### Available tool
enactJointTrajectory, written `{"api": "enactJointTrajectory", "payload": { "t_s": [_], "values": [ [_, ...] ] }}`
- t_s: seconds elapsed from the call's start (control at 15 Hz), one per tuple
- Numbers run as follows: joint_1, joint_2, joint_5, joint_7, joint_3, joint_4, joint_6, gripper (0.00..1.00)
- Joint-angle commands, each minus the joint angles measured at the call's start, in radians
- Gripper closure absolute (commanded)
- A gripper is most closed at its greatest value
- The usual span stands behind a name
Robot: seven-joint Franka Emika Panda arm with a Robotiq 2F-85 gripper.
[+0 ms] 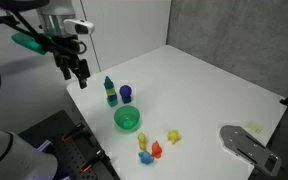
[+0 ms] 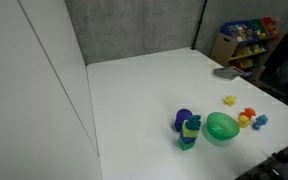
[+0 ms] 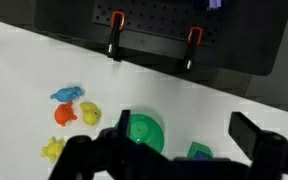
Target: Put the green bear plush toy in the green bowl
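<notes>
The green bear plush toy (image 1: 109, 87) stands upright on the white table, next to a small blue-purple round object (image 1: 126, 93). The green bowl (image 1: 128, 120) sits empty just in front of them, apart from the bear. Both also show in an exterior view: the bear (image 2: 190, 128) and the bowl (image 2: 222, 127). My gripper (image 1: 76, 68) hangs in the air above the table's edge, to the side of the bear, open and empty. In the wrist view the open jaws (image 3: 184, 124) frame the bowl (image 3: 144, 132) and part of the bear (image 3: 199, 152) below.
Several small toys lie past the bowl: a blue one (image 3: 67, 94), an orange one (image 3: 64, 114) and yellow ones (image 3: 89, 113). A grey flat object (image 1: 246, 145) lies at the table's end. A black pegboard with clamps (image 3: 154, 40) borders the table edge.
</notes>
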Motion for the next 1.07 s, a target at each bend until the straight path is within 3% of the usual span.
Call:
{"api": "enactJointTrajectory", "payload": {
  "t_s": [0.0, 0.47, 1.0],
  "values": [
    [0.003, 0.000, -0.001, 0.002, -0.002, 0.001, -0.001, 0.00],
    [0.007, 0.043, 0.009, 0.008, 0.001, 0.026, 0.043, 0.00],
    [0.064, 0.235, 0.059, 0.007, 0.035, 0.088, 0.275, 0.00]
  ]
}}
